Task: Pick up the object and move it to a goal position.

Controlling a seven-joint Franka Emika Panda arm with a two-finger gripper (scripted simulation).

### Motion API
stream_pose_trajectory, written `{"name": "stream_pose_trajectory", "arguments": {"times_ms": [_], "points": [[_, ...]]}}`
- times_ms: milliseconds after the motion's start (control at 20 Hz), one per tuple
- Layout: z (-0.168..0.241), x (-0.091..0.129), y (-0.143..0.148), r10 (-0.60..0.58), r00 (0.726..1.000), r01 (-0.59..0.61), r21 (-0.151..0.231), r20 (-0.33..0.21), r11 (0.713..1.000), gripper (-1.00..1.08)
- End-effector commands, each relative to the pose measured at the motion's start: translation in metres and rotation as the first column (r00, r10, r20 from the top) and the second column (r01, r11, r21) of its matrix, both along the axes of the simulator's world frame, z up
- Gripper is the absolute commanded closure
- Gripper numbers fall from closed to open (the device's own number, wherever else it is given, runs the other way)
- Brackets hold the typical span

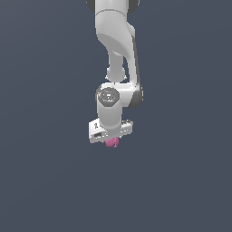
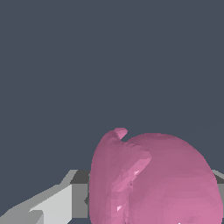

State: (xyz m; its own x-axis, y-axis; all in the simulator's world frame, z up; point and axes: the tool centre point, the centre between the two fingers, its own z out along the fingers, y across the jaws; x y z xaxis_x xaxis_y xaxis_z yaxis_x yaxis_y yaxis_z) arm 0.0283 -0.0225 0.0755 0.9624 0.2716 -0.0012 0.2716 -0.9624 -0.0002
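The object (image 1: 112, 143) is a small pink lumpy blob, and in the exterior view only a sliver of it shows under the white hand. My gripper (image 1: 111, 140) points straight down over it, its fingers hidden by the hand from this angle. In the wrist view the object (image 2: 157, 179) fills the lower right of the picture. One grey finger (image 2: 61, 201) presses against one side of it. The edge of the other finger (image 2: 220, 181) shows on the opposite side. The gripper is shut on the blob.
A plain dark grey-blue surface (image 1: 45, 181) spreads all around the arm (image 1: 115, 36). No other object, container or edge shows in either view.
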Motion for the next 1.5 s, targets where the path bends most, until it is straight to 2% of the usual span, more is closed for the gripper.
{"name": "stream_pose_trajectory", "arguments": {"times_ms": [0,1050,1450], "points": [[0.015,-0.008,0.008,0.001,1.0,-0.001,0.0,0.001,1.0,1.08],[0.194,-0.099,0.098,0.001,1.0,-0.001,-0.002,0.001,1.0,1.08],[0.247,-0.124,0.125,0.001,1.0,-0.001,-0.002,0.001,1.0,1.08]]}}
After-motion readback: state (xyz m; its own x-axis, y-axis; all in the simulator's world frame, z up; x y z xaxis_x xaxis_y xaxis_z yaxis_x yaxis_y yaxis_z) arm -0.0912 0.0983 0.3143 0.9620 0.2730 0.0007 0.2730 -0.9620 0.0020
